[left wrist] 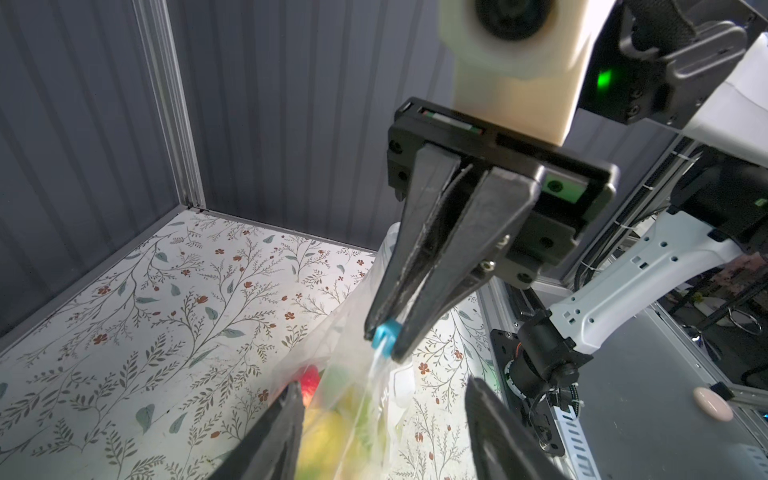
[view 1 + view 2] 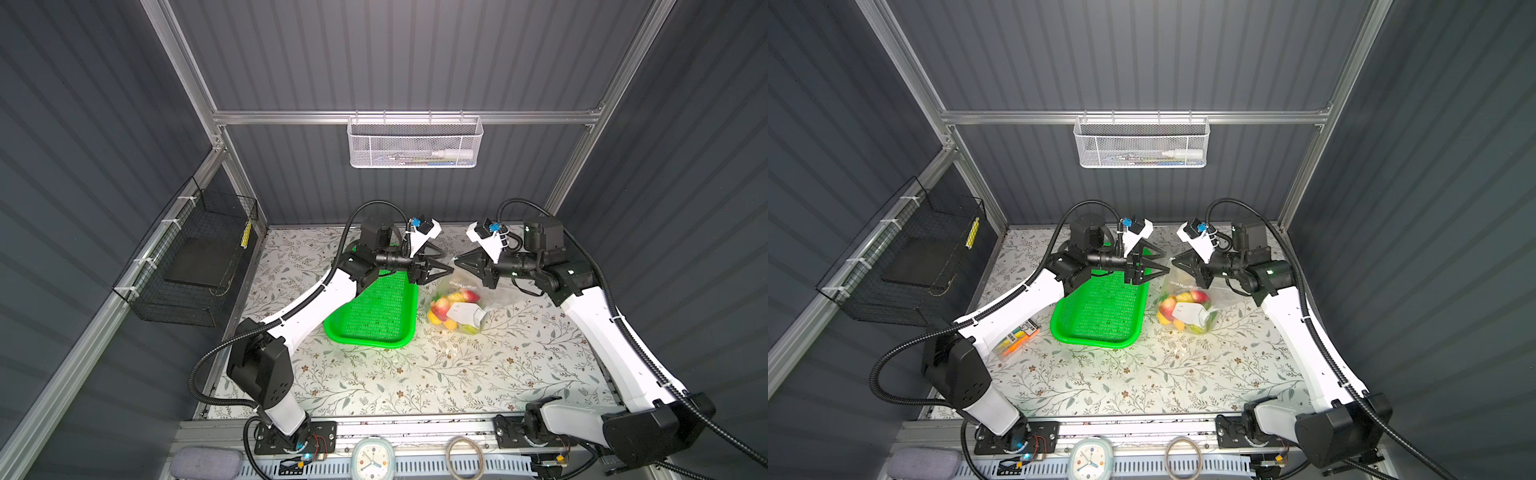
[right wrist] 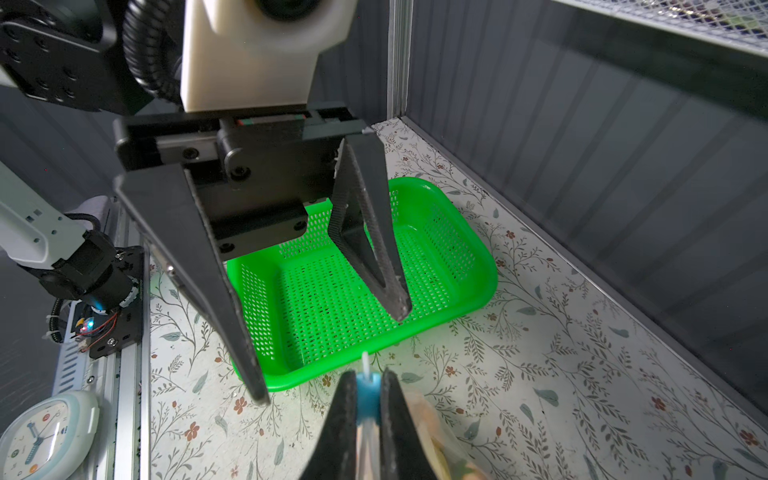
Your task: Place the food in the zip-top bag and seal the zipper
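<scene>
We note left gripper (image 3: 330, 357) with jaws apart, gripping nothing, above far right corner of green basket (image 2: 374, 307). Right gripper (image 2: 457, 262) faces it, pinched on light-blue slider tab (image 1: 383, 337) of zipper (image 1: 376, 365), holding that bag edge up. Zip-top bag (image 2: 455, 286) sits on table (image 2: 415, 374) just right of basket. Food (image 2: 444, 305) inside, heaped at near end.

Grey lettering on zip-top bag (image 2: 462, 288), near upper edge, in both top views: roughly "CHAHUA", trailing characters unclear.
White label patch (image 2: 464, 312) on same bag: print too small to read.
Pen pack (image 2: 1016, 336) in a top view: black print illegible.
Clock (image 3: 43, 436) dial: numerals not legible.
</scene>
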You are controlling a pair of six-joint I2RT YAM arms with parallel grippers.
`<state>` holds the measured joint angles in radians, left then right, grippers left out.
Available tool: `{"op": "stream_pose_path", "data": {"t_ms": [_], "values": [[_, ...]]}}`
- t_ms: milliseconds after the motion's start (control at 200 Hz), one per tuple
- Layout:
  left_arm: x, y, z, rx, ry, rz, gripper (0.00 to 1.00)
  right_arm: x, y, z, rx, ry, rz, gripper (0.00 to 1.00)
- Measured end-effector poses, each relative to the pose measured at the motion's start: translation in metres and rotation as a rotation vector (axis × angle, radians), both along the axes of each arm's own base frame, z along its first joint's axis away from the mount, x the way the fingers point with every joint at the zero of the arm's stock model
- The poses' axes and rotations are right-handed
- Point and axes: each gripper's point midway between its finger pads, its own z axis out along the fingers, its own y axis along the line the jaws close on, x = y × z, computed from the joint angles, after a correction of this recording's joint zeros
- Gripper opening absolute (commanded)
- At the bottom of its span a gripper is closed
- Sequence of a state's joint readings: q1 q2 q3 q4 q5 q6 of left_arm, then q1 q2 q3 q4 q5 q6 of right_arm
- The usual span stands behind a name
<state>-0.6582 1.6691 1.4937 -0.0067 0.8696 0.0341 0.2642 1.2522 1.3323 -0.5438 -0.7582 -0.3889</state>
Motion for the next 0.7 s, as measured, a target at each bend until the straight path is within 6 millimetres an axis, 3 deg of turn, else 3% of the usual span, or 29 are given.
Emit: {"op": "stream_pose_path", "data": {"t_ms": [285, 440, 560, 700], "values": [[0.011, -0.015, -0.013, 0.009, 0.028, -0.053, 0.53, 0.001, 0.000, 0.002, 0.010, 0.006, -0.005, 0.04], [0.010, -0.017, -0.018, 0.017, 0.040, -0.067, 0.34, 0.001, 0.000, 0.005, 0.016, -0.003, -0.005, 0.04], [0.010, -0.017, -0.017, 0.015, 0.037, -0.068, 0.28, 0.001, 0.001, 0.007, 0.024, -0.001, -0.003, 0.05], [0.010, -0.017, -0.014, 0.004, 0.030, -0.067, 0.08, 0.002, 0.002, 0.006, 0.033, 0.011, -0.002, 0.05]]}}
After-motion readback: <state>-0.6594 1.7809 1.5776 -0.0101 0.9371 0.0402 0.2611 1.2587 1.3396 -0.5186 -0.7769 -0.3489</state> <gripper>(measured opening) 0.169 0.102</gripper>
